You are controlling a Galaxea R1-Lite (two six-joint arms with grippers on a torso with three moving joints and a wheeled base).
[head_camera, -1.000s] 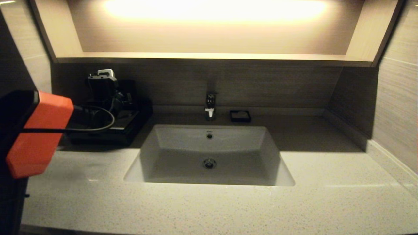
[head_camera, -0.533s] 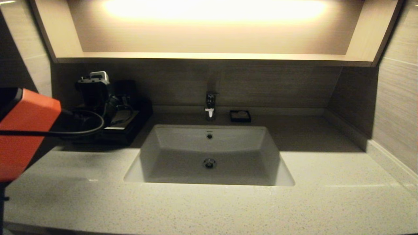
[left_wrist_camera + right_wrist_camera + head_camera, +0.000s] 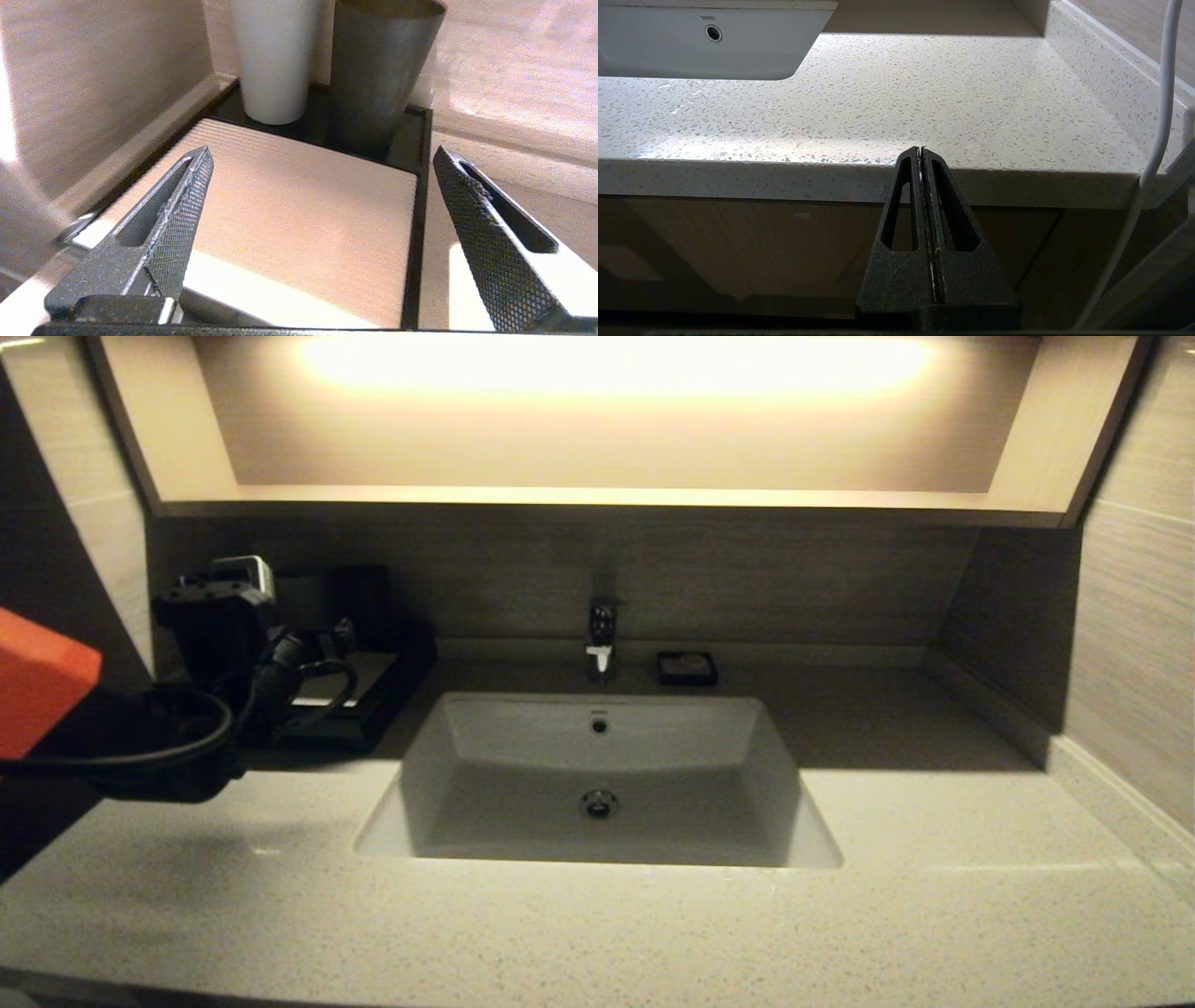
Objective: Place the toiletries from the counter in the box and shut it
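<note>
The task looks all but finished: no toiletries show on the speckled counter (image 3: 597, 933), and the black box (image 3: 299, 219) at ten o'clock from the white sink (image 3: 597, 784) sits shut under its pale ribbed lid. The left gripper (image 3: 322, 186) hangs just before the box, jaws wide and empty. The right gripper (image 3: 923, 154), pinched shut and empty, is parked just in front of the counter's front edge.

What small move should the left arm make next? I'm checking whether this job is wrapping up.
Probably keep drawing the left gripper away from the box toward rest: its fingers are open and empty, the box looks closed, and no packets show on the counter.
</note>
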